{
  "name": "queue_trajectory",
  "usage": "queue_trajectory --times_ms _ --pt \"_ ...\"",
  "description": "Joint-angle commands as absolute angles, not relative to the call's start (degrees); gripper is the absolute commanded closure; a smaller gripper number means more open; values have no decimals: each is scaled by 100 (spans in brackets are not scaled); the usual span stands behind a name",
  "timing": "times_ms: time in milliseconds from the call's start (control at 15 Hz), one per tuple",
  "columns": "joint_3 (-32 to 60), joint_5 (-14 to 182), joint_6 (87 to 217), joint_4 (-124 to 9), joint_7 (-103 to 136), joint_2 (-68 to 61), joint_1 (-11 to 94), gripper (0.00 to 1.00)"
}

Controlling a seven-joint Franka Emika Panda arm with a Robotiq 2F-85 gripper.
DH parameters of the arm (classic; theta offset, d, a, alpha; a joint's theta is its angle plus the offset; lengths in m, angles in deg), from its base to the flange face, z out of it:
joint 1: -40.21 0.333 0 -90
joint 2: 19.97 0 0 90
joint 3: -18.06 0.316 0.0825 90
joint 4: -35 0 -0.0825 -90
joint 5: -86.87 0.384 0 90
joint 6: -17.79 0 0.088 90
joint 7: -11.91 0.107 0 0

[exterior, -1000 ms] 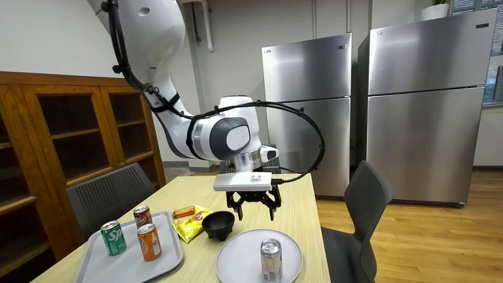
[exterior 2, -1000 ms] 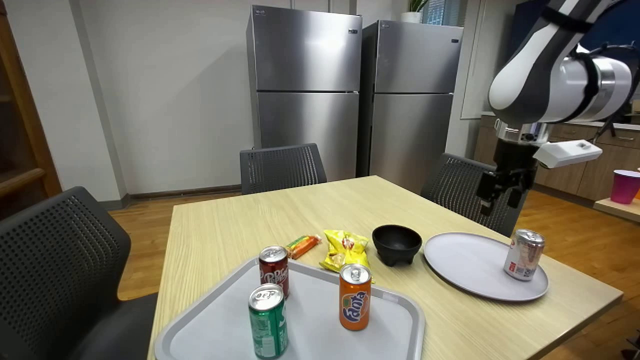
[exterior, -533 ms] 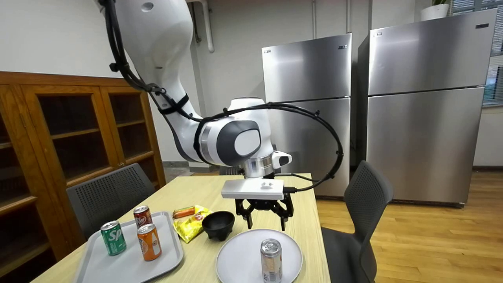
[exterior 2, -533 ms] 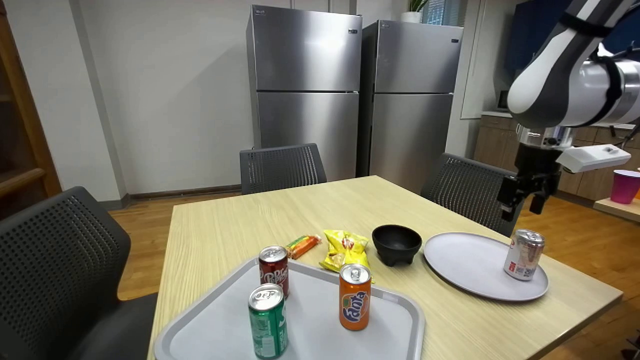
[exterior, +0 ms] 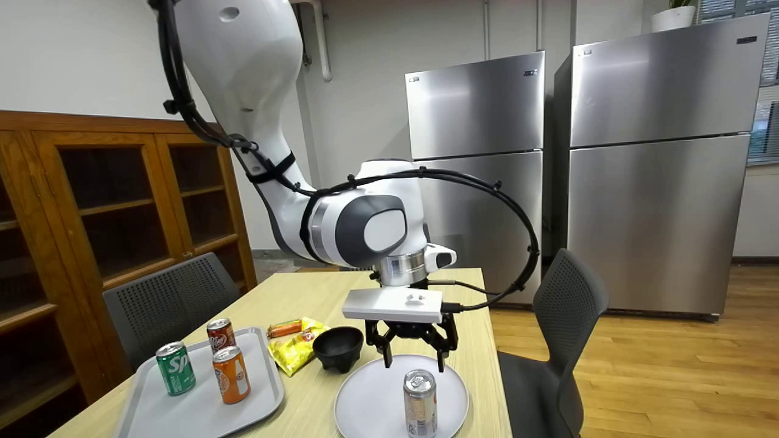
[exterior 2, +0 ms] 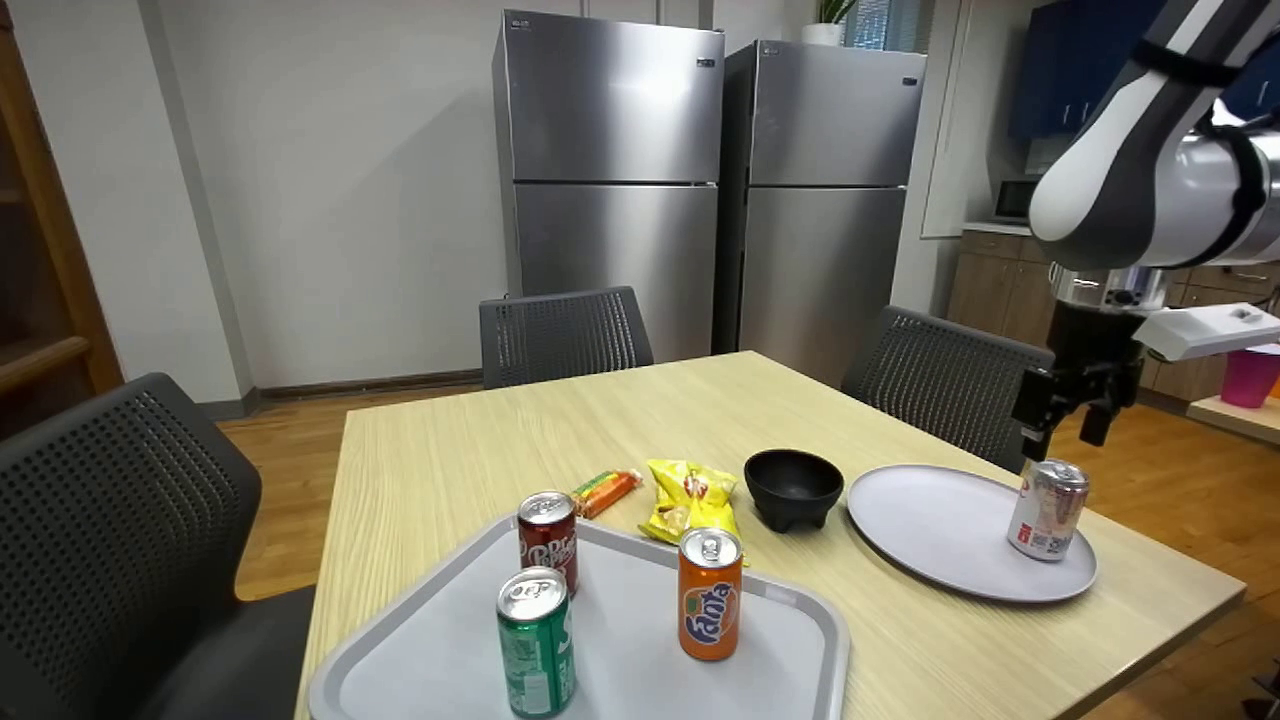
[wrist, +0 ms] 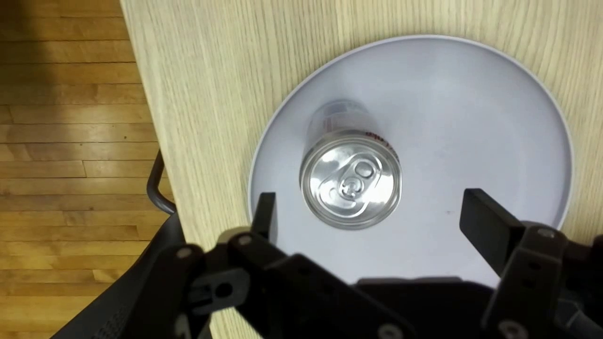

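My gripper [exterior: 414, 364] stands open above the plate, nothing between its fingers. Nearest to it is a silver can [exterior: 420, 404], upright on the pale round plate [exterior: 371, 398]. In the wrist view the can's lid [wrist: 351, 181] shows its pull tab; it appears ahead of the fingertips, closer to the left finger [wrist: 265, 214] than to the right finger [wrist: 490, 226]. In an exterior view the fingertips hang just above the height of the silver can [exterior 2: 1048, 512], seemingly behind it. No contact is visible.
A black bowl [exterior 2: 793, 488], a yellow snack bag [exterior 2: 692, 495] and an orange packet [exterior 2: 606, 492] lie left of the plate. A grey tray [exterior 2: 620, 690] bears green [exterior 2: 536, 645], dark red [exterior 2: 547, 540] and orange [exterior 2: 710, 595] cans. A chair [exterior: 551, 340] stands beside the table edge.
The arm has moved right in both exterior views and come down, bringing the open gripper from beyond the plate to just above the can's height. The objects on the table have stayed put.
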State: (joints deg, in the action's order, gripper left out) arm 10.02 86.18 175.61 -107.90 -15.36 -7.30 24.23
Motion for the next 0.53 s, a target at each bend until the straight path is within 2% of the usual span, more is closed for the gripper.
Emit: queue_trajectory --times_ms 0,467 --pt "1021 8541 17808 -10828 -1611 -615 2364 0" --pt "1172 8549 18205 -10758 -1619 -176 2289 0"
